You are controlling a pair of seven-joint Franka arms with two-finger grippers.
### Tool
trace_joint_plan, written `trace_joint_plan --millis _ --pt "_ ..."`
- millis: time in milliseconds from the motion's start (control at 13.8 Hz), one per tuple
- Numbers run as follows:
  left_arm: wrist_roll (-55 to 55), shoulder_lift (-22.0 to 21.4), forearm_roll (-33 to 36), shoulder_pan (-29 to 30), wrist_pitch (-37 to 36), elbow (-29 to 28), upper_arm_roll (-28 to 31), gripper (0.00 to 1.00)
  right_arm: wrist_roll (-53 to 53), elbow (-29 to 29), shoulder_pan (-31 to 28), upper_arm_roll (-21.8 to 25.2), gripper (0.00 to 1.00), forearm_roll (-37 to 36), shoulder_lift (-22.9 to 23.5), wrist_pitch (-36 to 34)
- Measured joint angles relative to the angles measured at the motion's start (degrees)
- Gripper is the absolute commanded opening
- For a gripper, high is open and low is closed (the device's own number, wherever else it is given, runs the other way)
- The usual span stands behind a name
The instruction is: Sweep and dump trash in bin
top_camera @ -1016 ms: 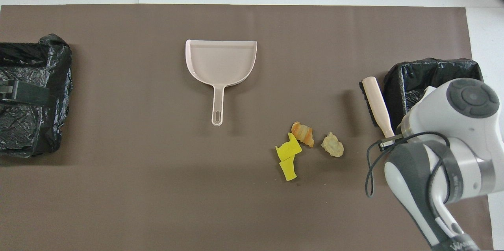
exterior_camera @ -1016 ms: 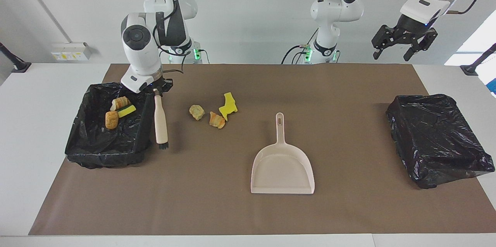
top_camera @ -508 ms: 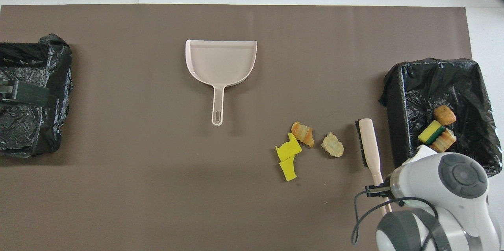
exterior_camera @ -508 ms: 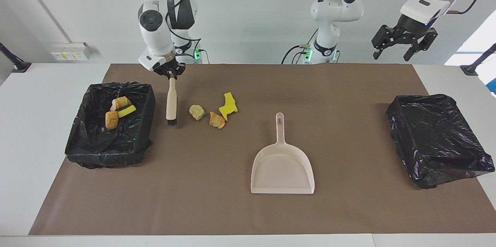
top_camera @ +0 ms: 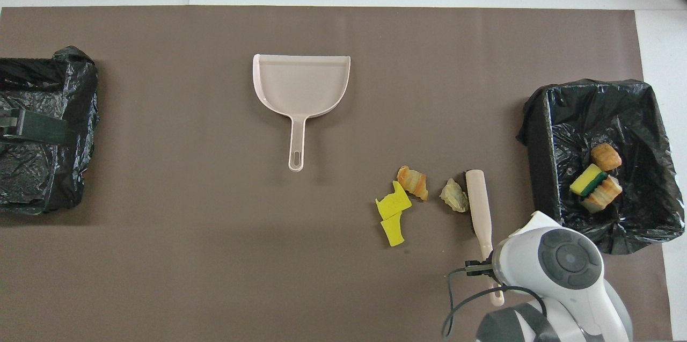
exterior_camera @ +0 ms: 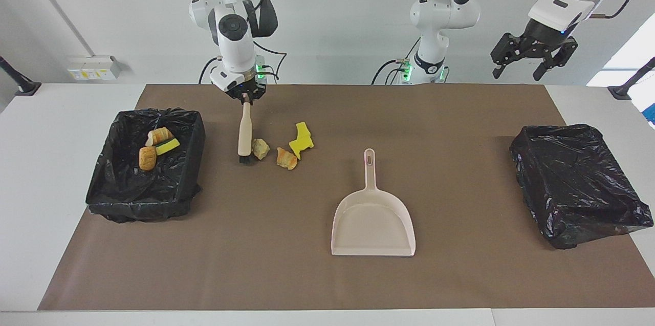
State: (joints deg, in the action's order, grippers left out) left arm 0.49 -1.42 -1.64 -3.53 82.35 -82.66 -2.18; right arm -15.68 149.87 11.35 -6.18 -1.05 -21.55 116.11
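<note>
The right hand (exterior_camera: 245,99) is clamped on the handle of the brush (exterior_camera: 244,134), whose bristles touch a tan scrap (exterior_camera: 260,148) on the counter (exterior_camera: 66,285). Three more scraps lie beside it, three in the nearby bin (exterior_camera: 110,182). The left hand (exterior_camera: 532,60) waits spread wide, holding nothing, over the counter's other end.

brown mat (exterior_camera: 286,275) covers the white table (exterior_camera: 61,111); a second black-lined tray (exterior_camera: 578,182) sits at three o'clock in the facing view, wall socket (exterior_camera: 94,67) at ten.
</note>
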Motion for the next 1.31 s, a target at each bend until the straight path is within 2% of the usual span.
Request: trace_joint_plan --millis 218,1306 --pt "0.0 0.0 0.0 0.0 0.0 0.0 0.0 1.0 0.0 0.05 -0.03 0.04 0.0 2.21 0.51 0.01" --pt "0.0 0.0 0.0 0.0 0.0 0.0 0.0 1.0 0.61 -0.23 0.89 -0.16 0.0 4.46 1.82 0.73"
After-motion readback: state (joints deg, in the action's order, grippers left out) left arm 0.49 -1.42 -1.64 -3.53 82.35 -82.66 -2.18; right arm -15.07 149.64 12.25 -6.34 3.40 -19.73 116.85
